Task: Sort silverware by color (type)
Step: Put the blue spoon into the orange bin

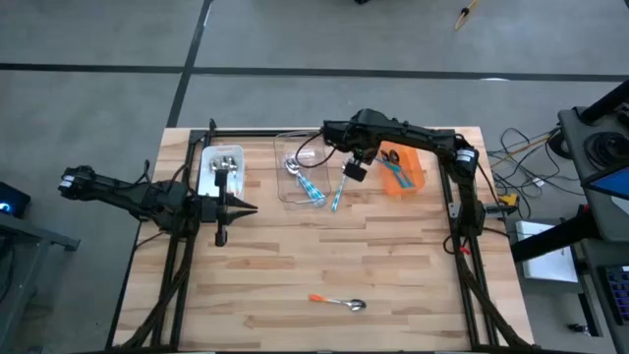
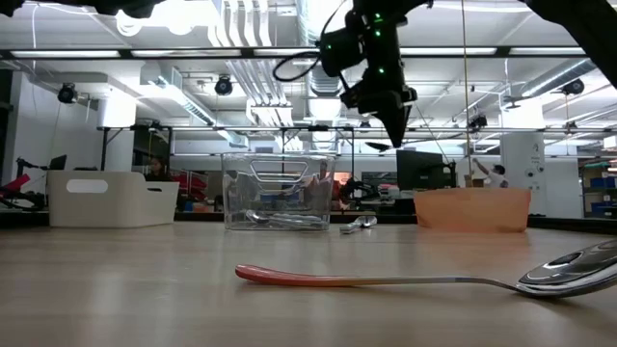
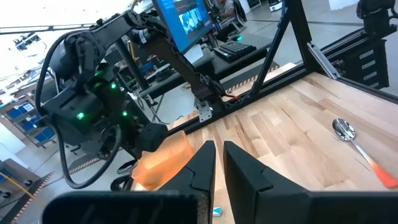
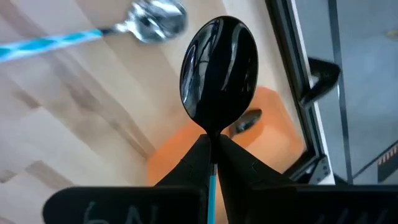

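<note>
The orange bin (image 1: pixel 405 169) lies just beside and below the right end effector (image 1: pixel 351 170), toward its own arm's base; the clear bin (image 1: pixel 300 167) is on the other side. That end effector is clenched on a dark-bowled spoon (image 4: pixel 219 68), seemingly teal-handled, long axis across the fingers. The left end effector (image 1: pixel 224 202), closed and empty, waits near the white bin (image 1: pixel 221 169). 1 orange-handled spoon (image 1: pixel 339 301) lies well apart.

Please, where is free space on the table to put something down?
The wide middle of the table, between the bins and the orange-handled spoon, is bare. It is crowded at the far edge: white bin, clear bin, orange bin.
</note>
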